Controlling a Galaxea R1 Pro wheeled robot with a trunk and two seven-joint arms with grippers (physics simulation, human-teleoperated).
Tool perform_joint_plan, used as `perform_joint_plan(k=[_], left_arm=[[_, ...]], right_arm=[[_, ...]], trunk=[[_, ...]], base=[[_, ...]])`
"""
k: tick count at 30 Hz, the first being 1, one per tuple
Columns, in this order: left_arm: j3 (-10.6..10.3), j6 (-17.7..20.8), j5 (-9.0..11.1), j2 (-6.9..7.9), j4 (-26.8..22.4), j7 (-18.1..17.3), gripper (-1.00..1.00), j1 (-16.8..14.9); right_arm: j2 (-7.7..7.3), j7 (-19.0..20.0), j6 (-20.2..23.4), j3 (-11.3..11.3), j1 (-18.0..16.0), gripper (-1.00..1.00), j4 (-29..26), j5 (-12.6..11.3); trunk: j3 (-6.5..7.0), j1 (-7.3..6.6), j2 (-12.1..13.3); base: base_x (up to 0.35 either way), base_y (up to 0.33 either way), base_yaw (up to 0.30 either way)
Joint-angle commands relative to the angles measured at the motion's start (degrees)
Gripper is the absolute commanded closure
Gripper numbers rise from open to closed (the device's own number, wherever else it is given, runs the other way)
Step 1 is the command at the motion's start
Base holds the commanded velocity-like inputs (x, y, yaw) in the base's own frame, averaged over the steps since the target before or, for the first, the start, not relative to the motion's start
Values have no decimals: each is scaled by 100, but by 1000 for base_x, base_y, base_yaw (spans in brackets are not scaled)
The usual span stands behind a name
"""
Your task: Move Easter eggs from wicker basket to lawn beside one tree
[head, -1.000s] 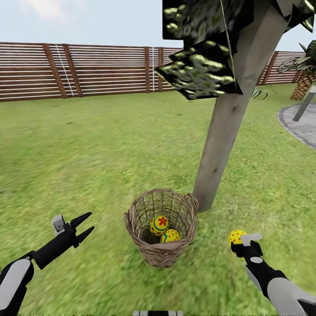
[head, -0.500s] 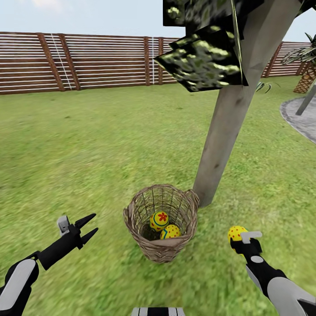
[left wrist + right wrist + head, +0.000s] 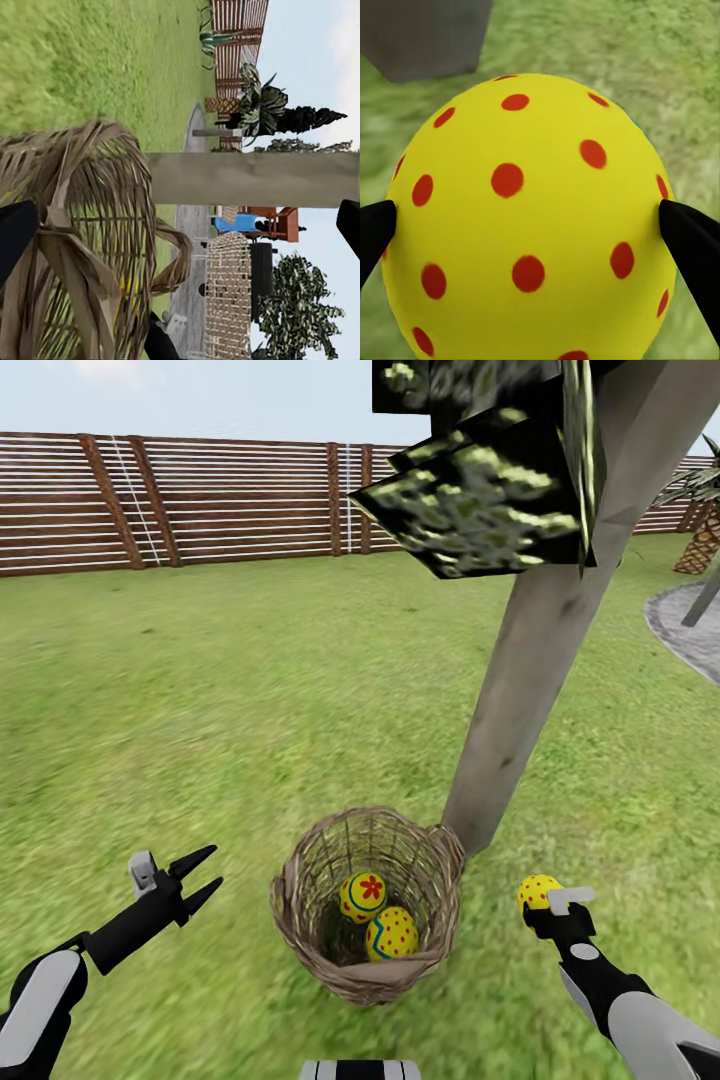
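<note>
The wicker basket (image 3: 300, 920) stands on the lawn (image 3: 250, 710) right beside the foot of the tree (image 3: 520, 680). Two eggs lie inside it: the red-flower egg (image 3: 362, 896) and, in front of that, the blue-zigzag egg (image 3: 392, 933). My right gripper (image 3: 543, 906) is shut on the red-dotted egg (image 3: 536, 890), held above the grass to the right of the basket; up close the egg (image 3: 529, 217) sits between my right gripper's (image 3: 532, 234) dark fingertips. My left gripper (image 3: 205, 875) hangs open and empty left of the basket, looking at the basket (image 3: 82, 247) and trunk (image 3: 255, 178).
A brown slatted fence (image 3: 200, 500) closes the far side of the lawn. A grey paved path (image 3: 690, 635) curves at the right edge, with a palm-like plant (image 3: 700, 530) beyond. Dark leaf panels (image 3: 480, 490) hang overhead near the trunk. Open grass spreads to the left.
The whole view has shifted: basket and trunk now sit closer and lower, so the camera has moved toward them. Both arms hold their pose, the right still gripping the dotted egg.
</note>
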Motion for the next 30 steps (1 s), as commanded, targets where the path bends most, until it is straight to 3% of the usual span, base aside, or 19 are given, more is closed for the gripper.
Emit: perform_joint_plan(k=[1,9,14,23,26,30], left_arm=[[12,33,-3,-1,-3,-17,-100,-4],[27,39,-2,32,-34,-23,-100,-4],[288,49,-24,101,29,-260,-100,-4],[305,57,-20,104,33,-282,-100,-4],[305,58,-12,104,36,-282,-100,-4],[305,59,-11,104,41,-282,-100,-4]], right_arm=[[1,-13,-23,-39,-5,100,10,60],[18,-2,-16,21,-5,100,1,63],[130,-2,-15,148,-5,100,1,69],[131,-51,-18,154,-5,100,-25,60],[131,-316,-7,149,-5,100,-24,60],[131,-385,-21,154,-5,100,-28,60]], trunk=[[-4,-1,-2],[-159,17,-11],[-270,30,-18],[-469,53,-30],[-536,61,-34],[-624,72,-39]], base=[[20,0,0],[2,0,0],[0,0,0],[0,0,0],[0,0,0],[0,0,0]])
